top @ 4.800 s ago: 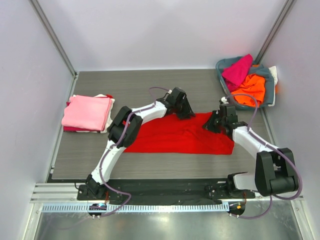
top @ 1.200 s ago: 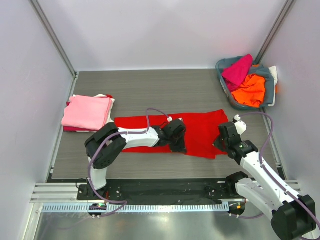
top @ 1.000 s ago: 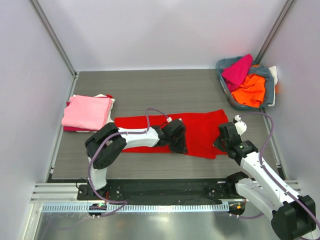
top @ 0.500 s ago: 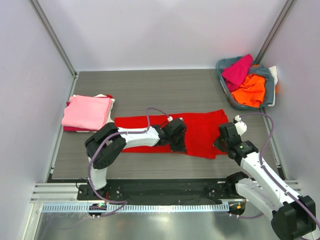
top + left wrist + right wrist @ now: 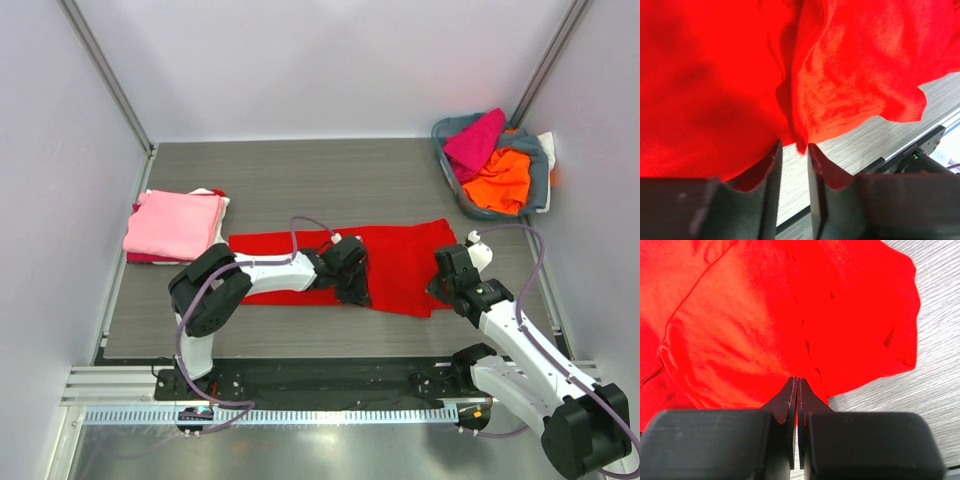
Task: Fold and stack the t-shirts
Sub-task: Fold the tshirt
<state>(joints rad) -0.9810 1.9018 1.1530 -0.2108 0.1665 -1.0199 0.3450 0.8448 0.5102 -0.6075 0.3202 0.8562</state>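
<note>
red t-shirt (image 5: 400,262) now lies folded in half as a long band across the tabletop (image 5: 300,180) centre, its far edge still where it was a few seconds ago. left end effector (image 5: 793,150) slightly apart at the hem, releasing; right end effector (image 5: 796,390) pressed together, cloth grip unclear. next fold lengthwise, then onto pink stack (image 5: 175,225) at left.

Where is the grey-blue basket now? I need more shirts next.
In the top view, the basket sits in the table's far right corner, beyond the right gripper.

Red t-shirt (image 5: 400,262) flat mid-table — both hands on near edge.
</note>
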